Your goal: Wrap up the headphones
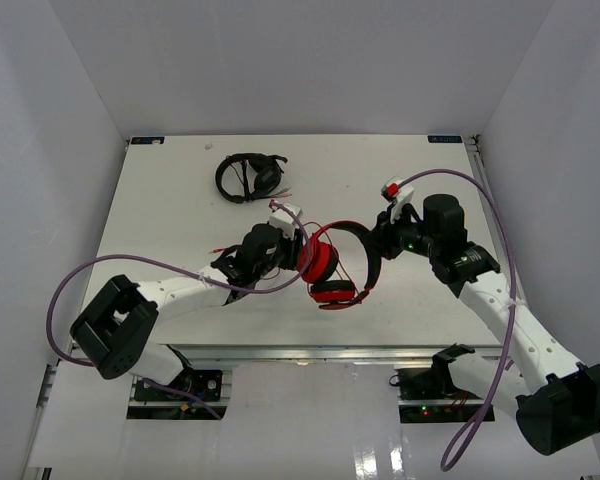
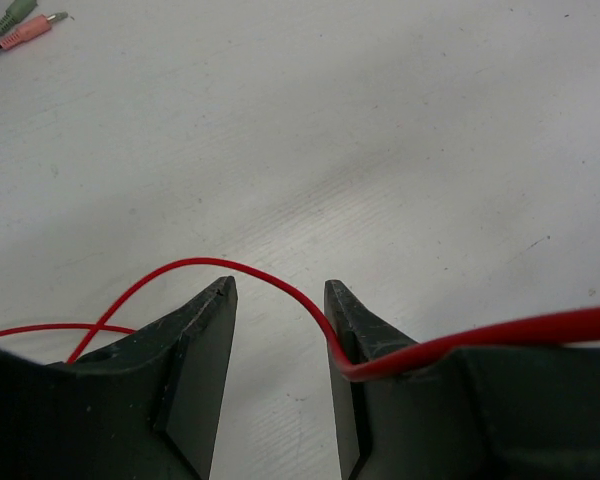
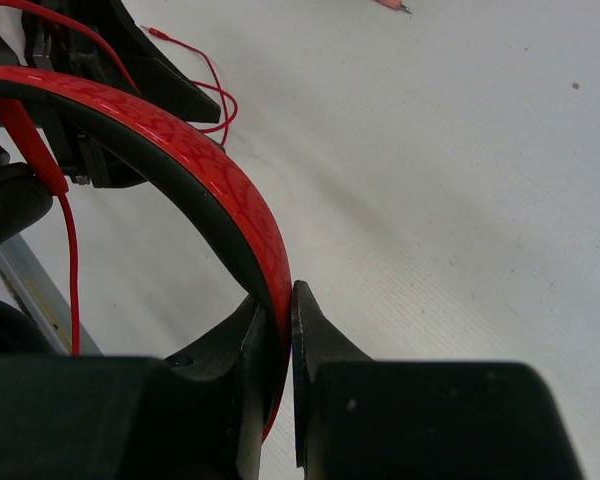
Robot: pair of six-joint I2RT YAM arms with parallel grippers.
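The red headphones point(image 1: 330, 268) stand mid-table, held up by the headband. My right gripper point(image 1: 373, 250) is shut on the red headband point(image 3: 180, 150), which runs between its fingertips in the right wrist view, where the gripper point(image 3: 283, 295) pinches it. The thin red cable point(image 2: 200, 263) arcs across my left gripper point(image 2: 280, 290), whose jaws stand apart; the cable lies over the right finger point(image 2: 355, 330) without being pinched. In the top view the left gripper point(image 1: 292, 243) is just left of the red ear cup. The cable also hangs down in the right wrist view point(image 3: 72, 260).
Black headphones point(image 1: 248, 177) lie at the back left of the table, with pink and green plugs point(image 2: 25, 30) at the top left of the left wrist view. Loose red cable loops lie on the table point(image 3: 215, 95). White walls enclose the table point(image 1: 180, 200).
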